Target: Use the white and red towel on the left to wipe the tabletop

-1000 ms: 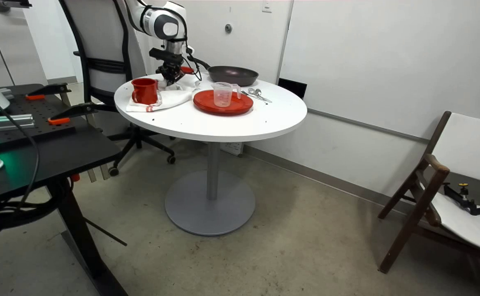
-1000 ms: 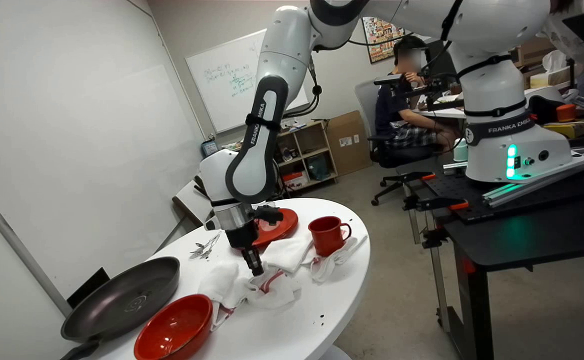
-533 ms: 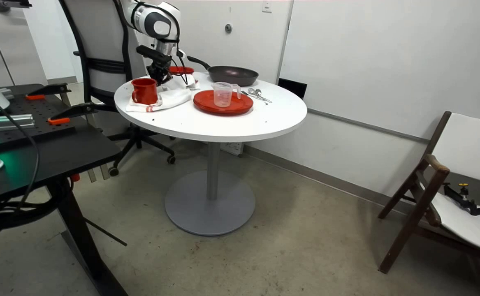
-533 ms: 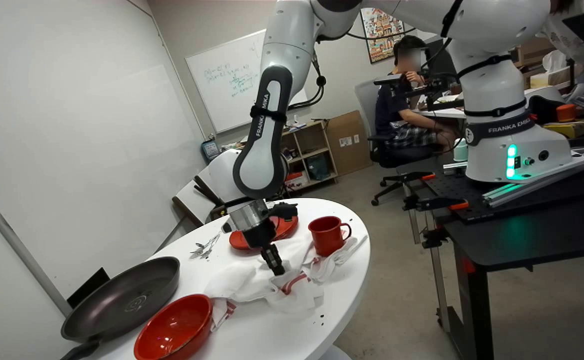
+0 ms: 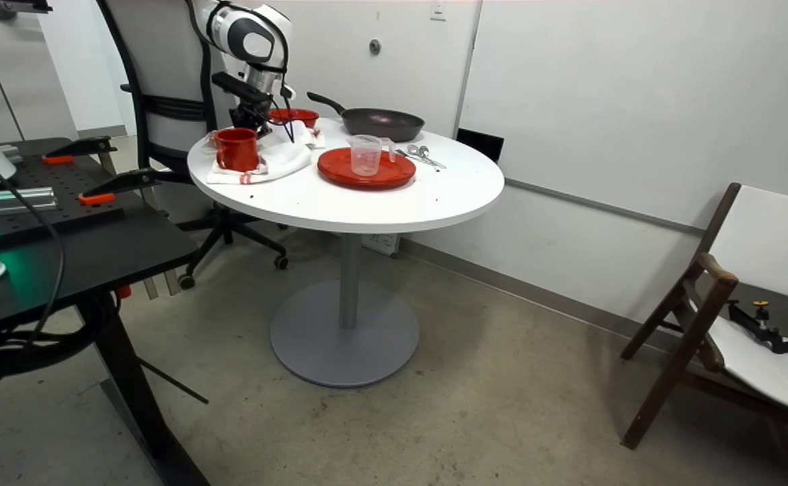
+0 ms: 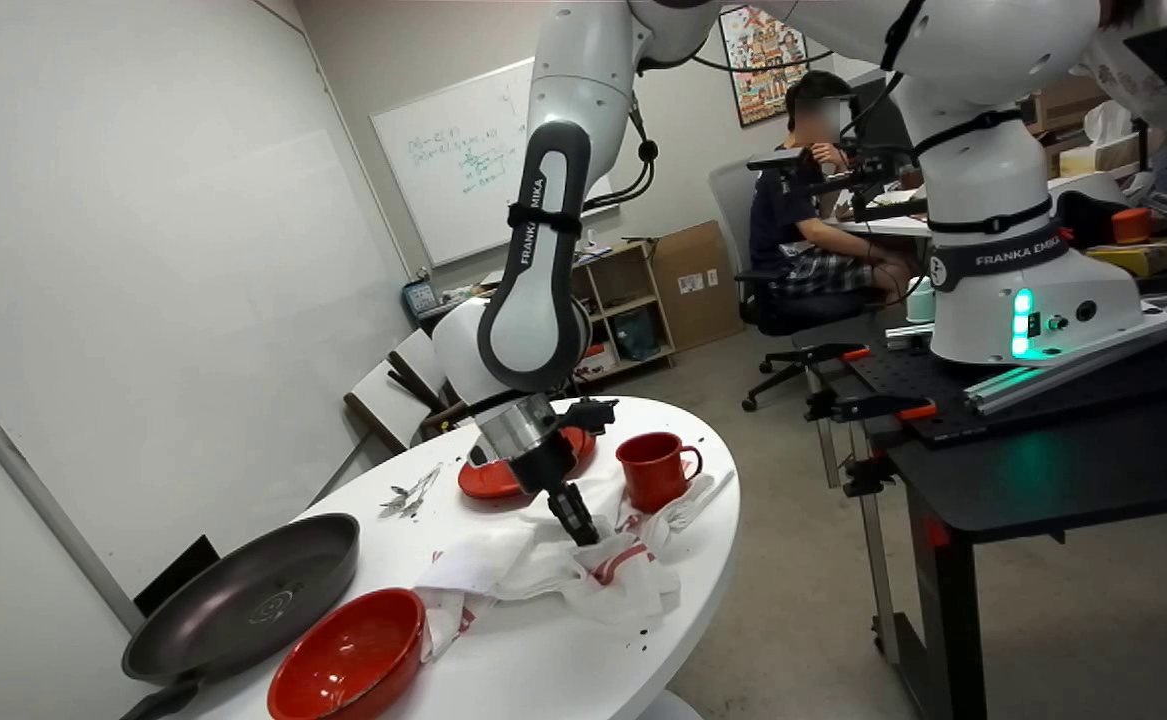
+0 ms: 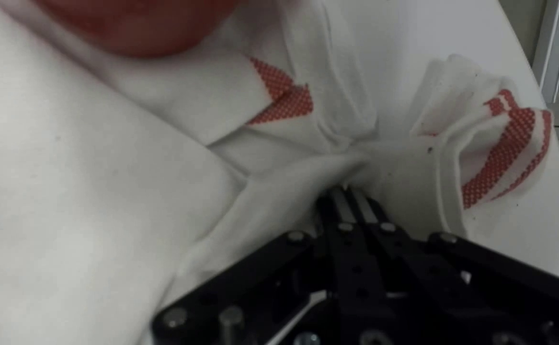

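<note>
From the left in an exterior view, we first meet the pan, then the bowl. Next comes the towel, bunched on the worktop; its left corner meets the bowl's outline, though whether they touch we cannot tell. Its long axis runs from the bowl rightward, with red stripes near both ends. Beyond it, partly hidden by the arm, shows the plate.

Our fingers reach down at a tilt near the towel's right end. They are closed, and in the wrist view their tips sink into a fold, so we take them to be gripping the towel there. Most of it lies to their left in an exterior view, a shorter striped flap to their right. Only this one arm works here, so there is no nearer one to choose.

Farther right, the mug stands on a second cloth, against or just beside the towel. Dark specks sit near the flap's front edge, toward the worktop's rim.

We judge the wiping to be in hand. The next stroke turns on that flap: swept toward the specks it should run free; pushed rightward, it would likely ride up on the cloth and nudge the mug.
</note>
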You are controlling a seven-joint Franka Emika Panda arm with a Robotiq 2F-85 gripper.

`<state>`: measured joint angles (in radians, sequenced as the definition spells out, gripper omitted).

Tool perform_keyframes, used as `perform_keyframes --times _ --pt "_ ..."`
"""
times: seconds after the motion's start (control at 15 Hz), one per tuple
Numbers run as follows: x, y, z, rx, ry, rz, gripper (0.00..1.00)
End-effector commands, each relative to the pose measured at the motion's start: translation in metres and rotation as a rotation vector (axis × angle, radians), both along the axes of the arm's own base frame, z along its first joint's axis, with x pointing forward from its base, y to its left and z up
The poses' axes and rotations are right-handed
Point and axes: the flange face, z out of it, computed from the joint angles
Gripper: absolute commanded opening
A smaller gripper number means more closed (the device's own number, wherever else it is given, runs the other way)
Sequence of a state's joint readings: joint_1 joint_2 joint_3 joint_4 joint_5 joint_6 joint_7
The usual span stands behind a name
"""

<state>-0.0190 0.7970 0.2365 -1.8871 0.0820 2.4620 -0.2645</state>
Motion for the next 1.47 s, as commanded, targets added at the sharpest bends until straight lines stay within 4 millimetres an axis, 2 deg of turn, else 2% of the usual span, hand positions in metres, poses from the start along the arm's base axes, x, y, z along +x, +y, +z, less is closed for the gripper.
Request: perform_keyframes --times 0.0,0.67,1.07,1.4 --pt "-0.005 0.000 -0.009 0.014 0.014 0.018 0.00" --pt "0.056 -0.004 -0.006 0.099 -0.197 0.090 0.00" --pt "0.104 -0.027 0.000 0.086 -0.317 0.110 0.00" --pt "0.129 -0.042 -0.001 0.074 -0.362 0.114 0.00"
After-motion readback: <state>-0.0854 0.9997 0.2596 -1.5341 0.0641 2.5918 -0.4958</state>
